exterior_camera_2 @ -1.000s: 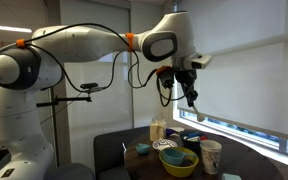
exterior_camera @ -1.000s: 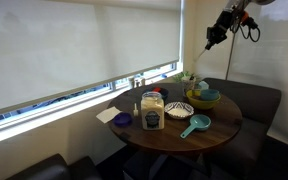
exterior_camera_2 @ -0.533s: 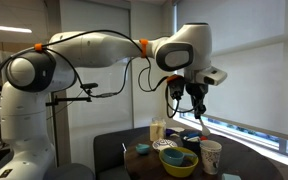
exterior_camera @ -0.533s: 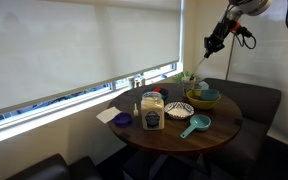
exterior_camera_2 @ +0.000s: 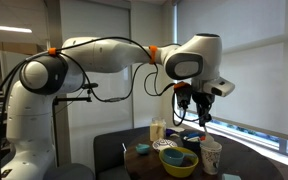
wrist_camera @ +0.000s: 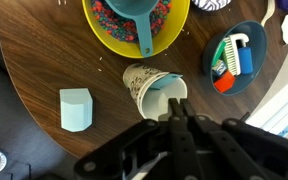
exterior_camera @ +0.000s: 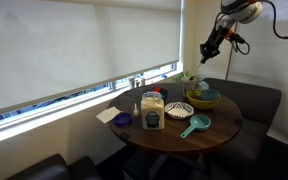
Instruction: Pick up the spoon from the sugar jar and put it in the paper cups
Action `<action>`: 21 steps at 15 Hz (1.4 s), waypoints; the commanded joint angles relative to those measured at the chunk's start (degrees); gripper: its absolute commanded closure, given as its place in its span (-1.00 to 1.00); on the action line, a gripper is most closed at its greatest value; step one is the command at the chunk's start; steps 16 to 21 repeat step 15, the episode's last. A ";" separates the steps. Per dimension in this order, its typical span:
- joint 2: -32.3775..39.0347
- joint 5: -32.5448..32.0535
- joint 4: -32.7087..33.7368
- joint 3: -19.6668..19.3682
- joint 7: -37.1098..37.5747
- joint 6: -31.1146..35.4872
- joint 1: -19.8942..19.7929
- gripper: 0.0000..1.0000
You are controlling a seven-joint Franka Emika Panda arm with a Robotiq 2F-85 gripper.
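1. The table (wrist_camera: 44,60) lies far beneath the gripper (exterior_camera: 207,52), which hangs high over its far side in the first exterior view. I judge that letting go at this height would send the spoon bouncing off the wood or over the edge.
2. The sugar jar (exterior_camera: 152,113) stands well apart from the gripper, near the table's middle, with no spoon showing in it. It is probably safe unless the arm swings back low.
3. The yellow bowl (wrist_camera: 92,20), full of coloured bits, sits just beside the target. A small sideways drift could drop the spoon there instead.
4. The paper cups (wrist_camera: 136,80) are almost straight below the gripper in the wrist view, mouth open. They look light and narrow, so a spoon tip catching the rim on the way down could topple them.
5. The spoon (wrist_camera: 172,98), as I take it, is the slim white strip the gripper is closed narrowly upon. It is over the cup's mouth. Such a thin handle may swivel in the pinch and point off target.
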 commanded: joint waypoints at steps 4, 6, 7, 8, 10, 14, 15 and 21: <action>3.16 3.88 3.30 1.60 -0.16 2.10 -1.85 0.27; 3.05 4.41 3.43 1.81 -0.24 2.31 -2.00 -0.02; 2.78 4.41 3.47 1.84 -0.14 2.49 -1.97 -0.14; 2.10 4.13 3.31 1.90 -0.24 3.00 -1.82 -0.30; -0.40 3.17 2.84 2.45 -1.95 3.60 -1.19 -0.56; -1.19 1.63 3.53 3.19 -3.95 2.23 -0.71 -0.62; -1.50 1.64 3.52 3.28 -3.82 2.22 -0.67 -0.75; -1.50 1.64 3.52 3.28 -3.82 2.22 -0.67 -0.75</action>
